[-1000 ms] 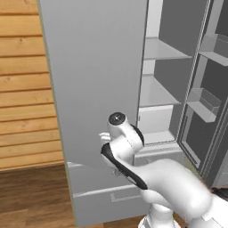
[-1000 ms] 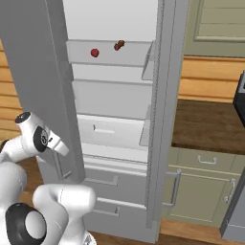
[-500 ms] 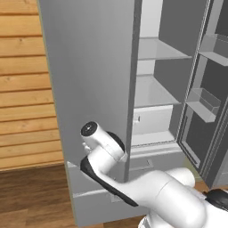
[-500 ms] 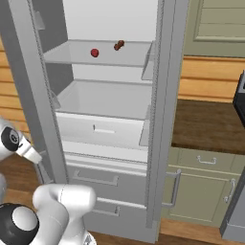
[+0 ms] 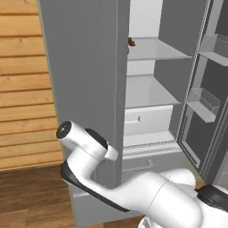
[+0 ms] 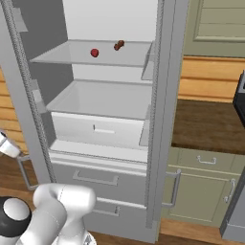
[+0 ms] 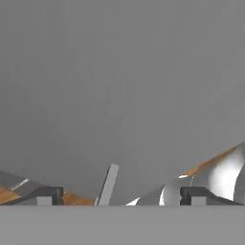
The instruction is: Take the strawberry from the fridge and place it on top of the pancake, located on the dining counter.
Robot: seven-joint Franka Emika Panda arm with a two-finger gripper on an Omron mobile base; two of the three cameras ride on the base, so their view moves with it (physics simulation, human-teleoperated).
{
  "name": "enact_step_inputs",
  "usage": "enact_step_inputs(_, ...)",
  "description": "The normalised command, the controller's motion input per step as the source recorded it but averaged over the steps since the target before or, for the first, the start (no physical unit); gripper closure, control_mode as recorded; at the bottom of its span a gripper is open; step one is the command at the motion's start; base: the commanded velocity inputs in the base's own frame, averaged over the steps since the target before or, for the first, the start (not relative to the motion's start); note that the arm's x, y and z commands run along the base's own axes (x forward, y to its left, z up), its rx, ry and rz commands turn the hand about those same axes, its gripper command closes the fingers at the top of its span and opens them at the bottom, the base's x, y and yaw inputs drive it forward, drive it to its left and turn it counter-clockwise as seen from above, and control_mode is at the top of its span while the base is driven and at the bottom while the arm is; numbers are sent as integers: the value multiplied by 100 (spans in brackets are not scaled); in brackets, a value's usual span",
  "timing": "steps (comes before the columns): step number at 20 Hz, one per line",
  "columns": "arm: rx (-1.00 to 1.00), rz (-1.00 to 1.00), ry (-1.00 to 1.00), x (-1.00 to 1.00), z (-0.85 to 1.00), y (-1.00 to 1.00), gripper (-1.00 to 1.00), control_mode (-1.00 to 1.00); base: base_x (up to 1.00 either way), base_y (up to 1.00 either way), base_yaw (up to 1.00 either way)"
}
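Strawberry (image 6: 94,52) sits on the upper white shelf (image 6: 95,57) of the fridge (image 6: 158,119), at about 11 o'clock in the right base view; a small brown item (image 6: 118,45) lies just beside it at 2 o'clock; gripper (image 7: 122,195) — jaws wide apart, holding nothing — faces the grey fridge door (image 5: 84,89) close up.

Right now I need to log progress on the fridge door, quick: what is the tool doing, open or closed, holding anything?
Tool: open, its tips spread wide, holding nothing; it faces the grey fridge door.
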Motion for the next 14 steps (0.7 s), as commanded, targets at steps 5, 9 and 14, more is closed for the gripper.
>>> enact_step_inputs(5, -3, 0, -1, -40, 92, 19, -100, -100, 0, 0, 0)
enact_step_inputs(9, 0, 0, -8, -86, 55, 9, -100, -100, 0, 0, 0)
enact_step_inputs(14, 14, 1, -11, -95, 62, -18, -100, -100, 0, 0, 0)
